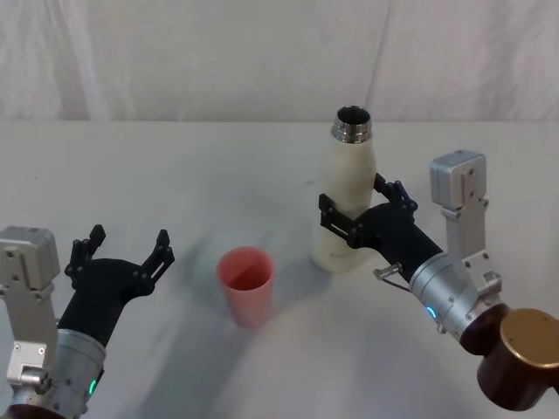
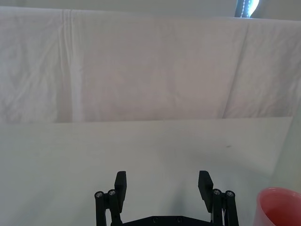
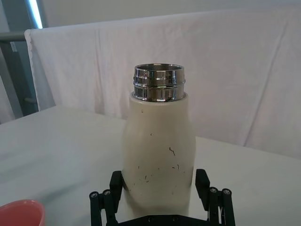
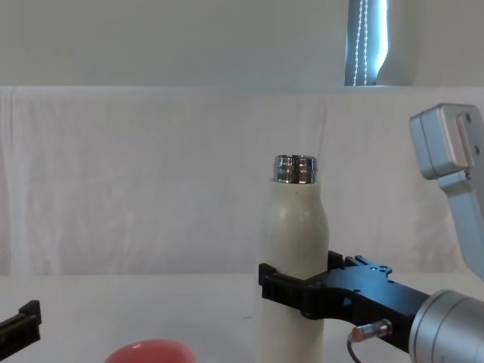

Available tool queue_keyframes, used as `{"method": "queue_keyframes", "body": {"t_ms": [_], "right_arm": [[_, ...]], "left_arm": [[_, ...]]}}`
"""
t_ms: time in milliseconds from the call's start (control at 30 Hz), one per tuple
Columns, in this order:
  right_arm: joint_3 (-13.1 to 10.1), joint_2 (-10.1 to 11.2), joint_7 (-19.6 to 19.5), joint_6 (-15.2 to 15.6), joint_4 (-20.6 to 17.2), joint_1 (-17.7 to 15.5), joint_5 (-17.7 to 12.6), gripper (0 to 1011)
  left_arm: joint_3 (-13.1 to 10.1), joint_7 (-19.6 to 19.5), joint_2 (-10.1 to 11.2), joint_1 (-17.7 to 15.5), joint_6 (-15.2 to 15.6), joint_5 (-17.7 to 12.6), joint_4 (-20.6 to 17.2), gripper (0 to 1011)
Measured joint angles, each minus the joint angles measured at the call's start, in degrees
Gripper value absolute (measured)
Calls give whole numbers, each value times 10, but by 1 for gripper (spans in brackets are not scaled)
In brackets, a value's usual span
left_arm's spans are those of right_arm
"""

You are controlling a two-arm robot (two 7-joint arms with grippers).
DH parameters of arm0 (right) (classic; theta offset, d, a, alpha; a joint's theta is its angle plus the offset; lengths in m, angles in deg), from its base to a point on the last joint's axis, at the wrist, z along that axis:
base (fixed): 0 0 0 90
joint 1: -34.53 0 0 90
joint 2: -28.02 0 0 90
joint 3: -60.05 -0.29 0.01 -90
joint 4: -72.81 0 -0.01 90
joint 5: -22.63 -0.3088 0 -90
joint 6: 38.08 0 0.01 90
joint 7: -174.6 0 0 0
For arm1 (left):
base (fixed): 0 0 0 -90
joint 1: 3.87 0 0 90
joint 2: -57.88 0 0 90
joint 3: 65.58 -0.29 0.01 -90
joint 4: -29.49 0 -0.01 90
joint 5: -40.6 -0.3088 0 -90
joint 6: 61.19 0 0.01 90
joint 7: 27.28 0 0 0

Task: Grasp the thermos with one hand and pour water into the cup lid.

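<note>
Right gripper [image 1: 351,212] around upright thermos [image 1: 348,188]

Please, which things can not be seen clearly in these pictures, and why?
- Water level inside the thermos: head view sees only a dark opening.
- Whether the right gripper fingers press the thermos: head and right wrist views leave it unclear.
- Thermos base: cut off by the lower edge in chest and right wrist views.
- Cup lid: cut by the edge in chest and both wrist views.
- Left gripper: open, holding nothing.
</note>
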Motion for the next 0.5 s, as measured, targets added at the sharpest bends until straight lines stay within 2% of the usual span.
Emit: {"method": "queue_keyframes", "body": {"t_ms": [500], "right_arm": [[-6, 10, -1, -1, -32, -26, -2, 1001]], "left_arm": [[0, 0, 0, 0, 0, 0, 0, 1001]]}}
